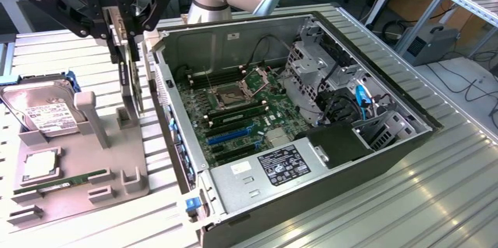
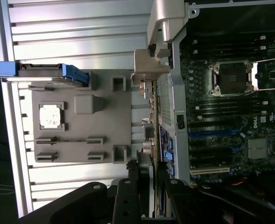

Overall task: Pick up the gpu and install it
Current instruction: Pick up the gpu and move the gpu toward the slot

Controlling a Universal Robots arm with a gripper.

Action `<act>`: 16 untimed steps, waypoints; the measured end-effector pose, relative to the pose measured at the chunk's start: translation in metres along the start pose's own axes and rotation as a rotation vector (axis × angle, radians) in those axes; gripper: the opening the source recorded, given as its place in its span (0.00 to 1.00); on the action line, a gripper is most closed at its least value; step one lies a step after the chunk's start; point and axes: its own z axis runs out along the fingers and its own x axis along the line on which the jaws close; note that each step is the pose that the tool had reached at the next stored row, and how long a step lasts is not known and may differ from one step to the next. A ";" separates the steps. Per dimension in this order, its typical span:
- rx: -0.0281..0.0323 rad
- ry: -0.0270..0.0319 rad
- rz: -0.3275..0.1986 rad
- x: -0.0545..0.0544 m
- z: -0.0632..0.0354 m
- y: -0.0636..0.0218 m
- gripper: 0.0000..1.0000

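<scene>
Gripper, marked ROBOTIQ with the lettering partly cut off, is half-closed and clamps the gpu edge-on, at ten o'clock from the case.

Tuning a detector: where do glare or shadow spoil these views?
Exterior view: glare streaks the ribbed table beside the computer case, whose inside is partly in shadow. Wrist view: the gripper, shut on the gpu, is a dark silhouette; the motherboard looks dim.

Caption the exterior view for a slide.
Gripper holds the gpu upright by the grey parts tray, beside the open computer case.
</scene>
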 end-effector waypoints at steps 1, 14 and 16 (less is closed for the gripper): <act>0.0002 0.0000 0.000 0.000 0.0002 0.0000 0.27; 0.0027 -0.0002 0.000 -0.007 0.0025 0.0004 0.27; 0.0031 -0.0003 0.000 -0.008 0.0029 0.0004 0.27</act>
